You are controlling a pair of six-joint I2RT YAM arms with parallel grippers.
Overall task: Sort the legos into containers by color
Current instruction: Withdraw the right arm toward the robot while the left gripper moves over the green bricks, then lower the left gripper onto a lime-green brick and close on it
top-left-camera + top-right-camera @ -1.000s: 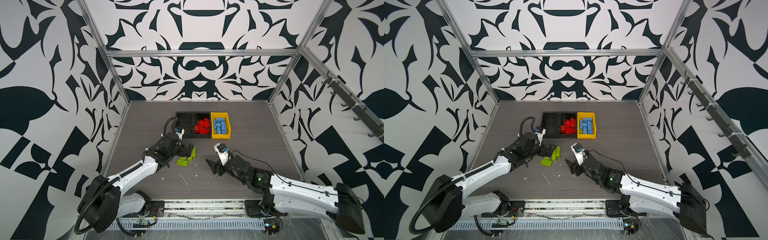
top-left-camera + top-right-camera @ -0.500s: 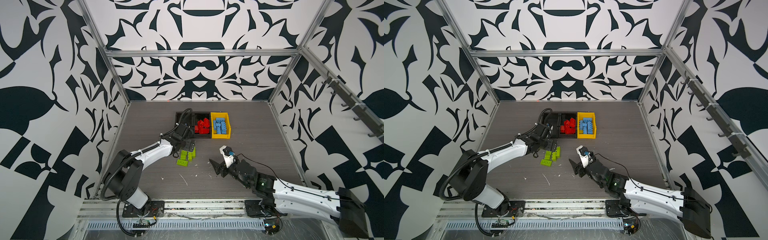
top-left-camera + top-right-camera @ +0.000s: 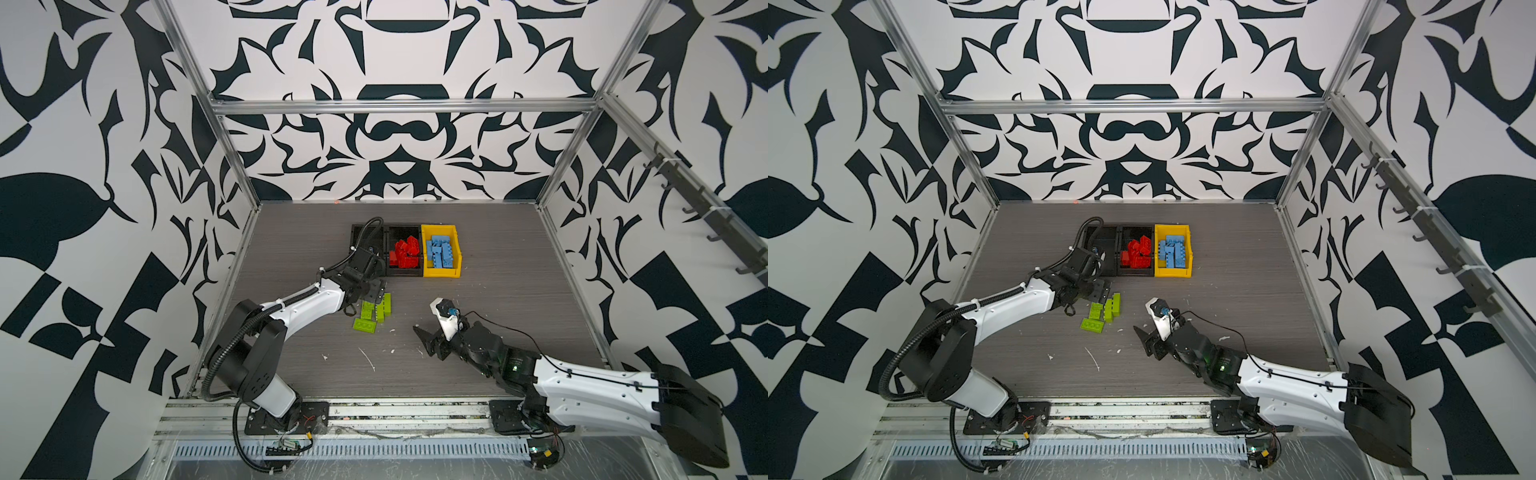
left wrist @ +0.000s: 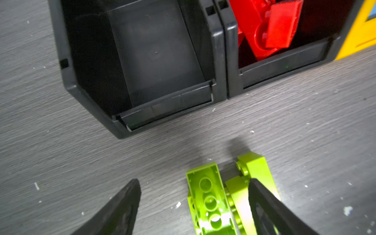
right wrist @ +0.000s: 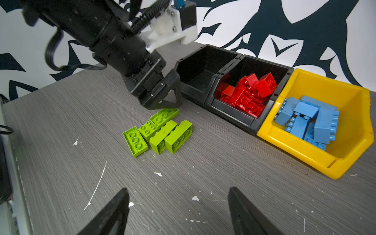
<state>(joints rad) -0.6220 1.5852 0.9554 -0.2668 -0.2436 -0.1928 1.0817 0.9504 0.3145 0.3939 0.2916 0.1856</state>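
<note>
Reached left gripper [image 4: 193,182] up-frame to the bin-side end of the lime green studded plastic bricks [image 5: 158,132], mid-frame on grey bench [image 5: 203,168]. Began narrowing, straddling one brick, nothing clamped. Saw right gripper [image 5: 178,190] spread, empty. Found black plastic bin [image 4: 166,105] bare; judged green pick starting.

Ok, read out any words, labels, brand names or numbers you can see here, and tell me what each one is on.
No text can be read anywhere.
green bricks, red bricks, blue bricks: no lettering can be made out on the studs or sides.
black bins and yellow bin: plain, no label or number.
walls: only a black and white pattern, no letters.
</note>
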